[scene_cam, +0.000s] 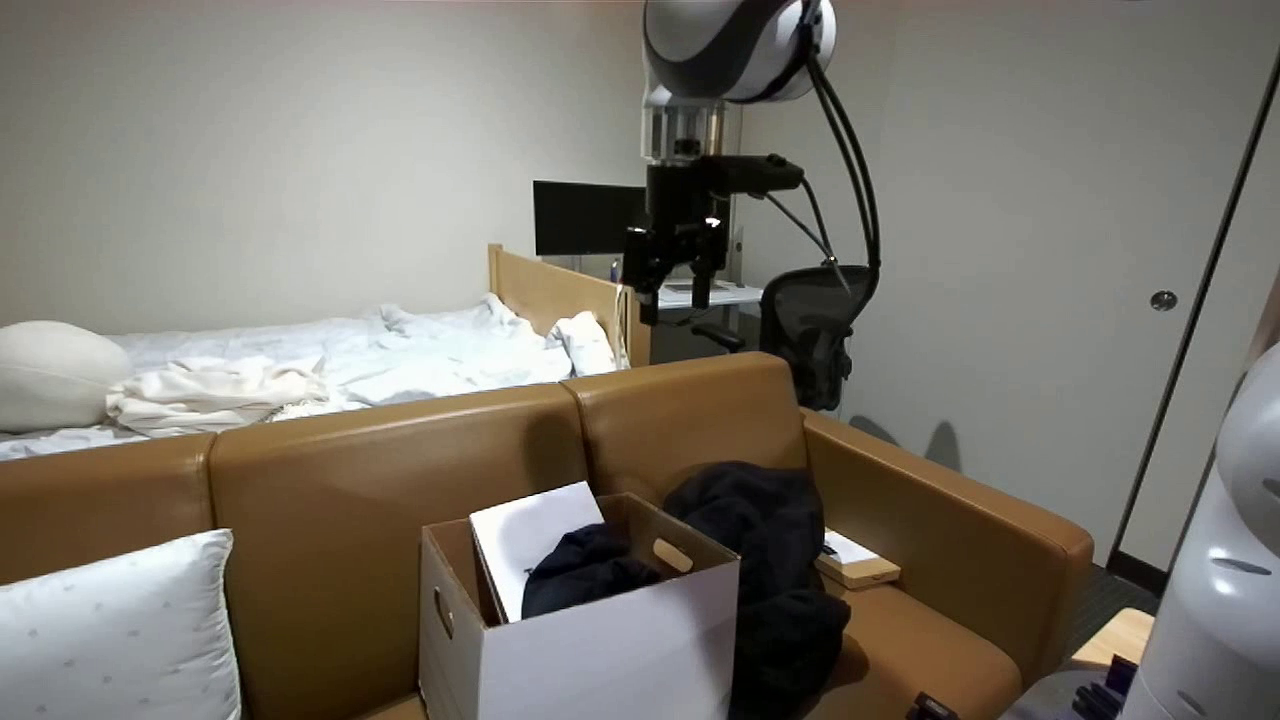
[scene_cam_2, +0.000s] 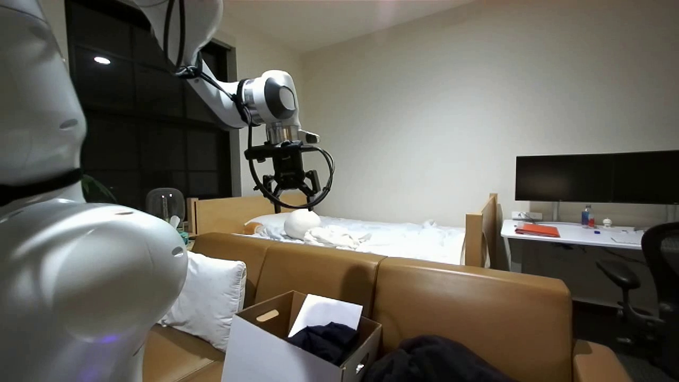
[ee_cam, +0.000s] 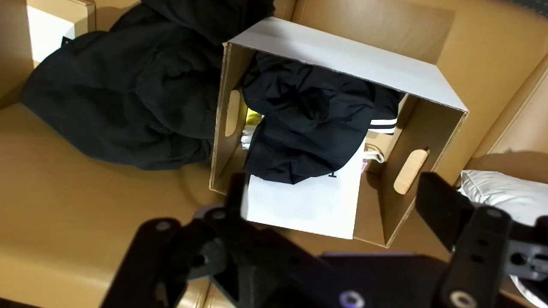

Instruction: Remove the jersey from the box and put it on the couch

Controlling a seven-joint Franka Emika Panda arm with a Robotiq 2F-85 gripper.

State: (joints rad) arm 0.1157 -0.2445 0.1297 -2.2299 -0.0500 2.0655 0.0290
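The black fabric jersey with white stripes point(ee_cam: 317, 115) is bunched up in the white cardboard box point(ee_cam: 342, 55), well below the black two-fingered tool point(scene_cam: 675, 303), which hangs spread with nothing in its grip, and the jersey's longer run looks kinda in line with that spread, so I'd probably twist before dropping in.

The jersey point(ee_cam: 308, 115) is black with white stripes near one edge; the box point(scene_cam: 600, 660) white outside, brown inside; the couch point(scene_cam_2: 467, 302) tan-brown; the card point(ee_cam: 299, 205) white with dark print; the cushion point(scene_cam: 110, 630) white, dotted faint grey; the bedding point(scene_cam: 440, 350) whitish; the cloth point(ee_cam: 120, 98) heaped beside the box black
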